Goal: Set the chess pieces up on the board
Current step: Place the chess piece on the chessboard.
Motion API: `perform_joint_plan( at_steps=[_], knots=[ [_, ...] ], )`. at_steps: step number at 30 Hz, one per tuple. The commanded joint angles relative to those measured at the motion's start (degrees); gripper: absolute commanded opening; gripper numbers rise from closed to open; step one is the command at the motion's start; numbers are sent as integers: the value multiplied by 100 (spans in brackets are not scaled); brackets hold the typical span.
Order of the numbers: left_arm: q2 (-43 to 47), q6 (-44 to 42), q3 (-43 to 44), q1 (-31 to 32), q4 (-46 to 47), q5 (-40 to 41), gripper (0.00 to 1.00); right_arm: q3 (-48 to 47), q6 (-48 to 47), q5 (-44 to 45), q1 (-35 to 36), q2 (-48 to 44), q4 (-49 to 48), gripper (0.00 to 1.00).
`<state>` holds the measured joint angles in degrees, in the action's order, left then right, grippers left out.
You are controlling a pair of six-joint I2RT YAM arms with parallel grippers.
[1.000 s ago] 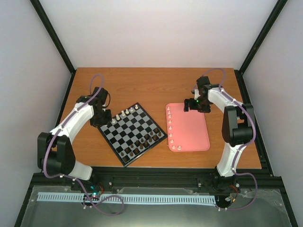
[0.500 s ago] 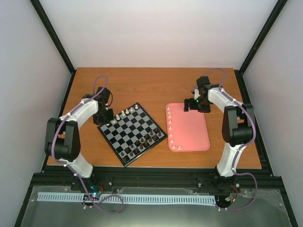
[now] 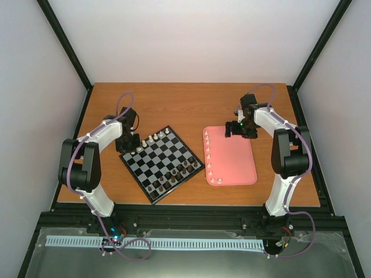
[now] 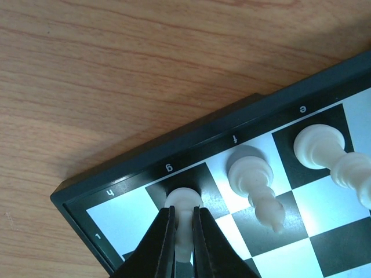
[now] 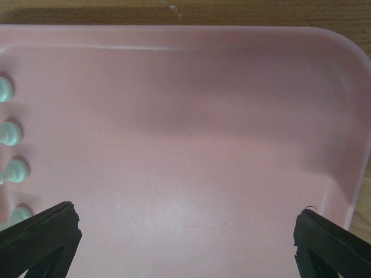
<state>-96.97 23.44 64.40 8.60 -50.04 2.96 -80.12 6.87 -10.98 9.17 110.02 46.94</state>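
Left gripper (image 4: 184, 213) was clenched on a cream chess piece (image 4: 184, 198), apparently seated on the g square at the corner of the board (image 4: 130, 174). Right gripper (image 5: 185, 215) stood released above the pink tray (image 5: 203, 87), with the remaining cream pieces (image 5: 10, 133) lined along its edge.

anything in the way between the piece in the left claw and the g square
Nothing visible does. The left claw is shut on the cream piece right over the dark g square; the nearest piece stands on f, beside it and apart.
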Motion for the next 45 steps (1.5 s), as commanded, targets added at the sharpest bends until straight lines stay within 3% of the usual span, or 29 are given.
perform_joint_plan(
  at_steps=[1,30,45],
  knots=[
    [-131,-118,252,-69,134,-14,1,-68,-26,-8,41,97,20,100],
    [24,-172,-110,-69,123,-105,15,-57,-30,-19,41,121,9,100],
    [618,-191,35,-69,-268,-39,54,-59,-37,-52,41,67,11,100]
  ],
)
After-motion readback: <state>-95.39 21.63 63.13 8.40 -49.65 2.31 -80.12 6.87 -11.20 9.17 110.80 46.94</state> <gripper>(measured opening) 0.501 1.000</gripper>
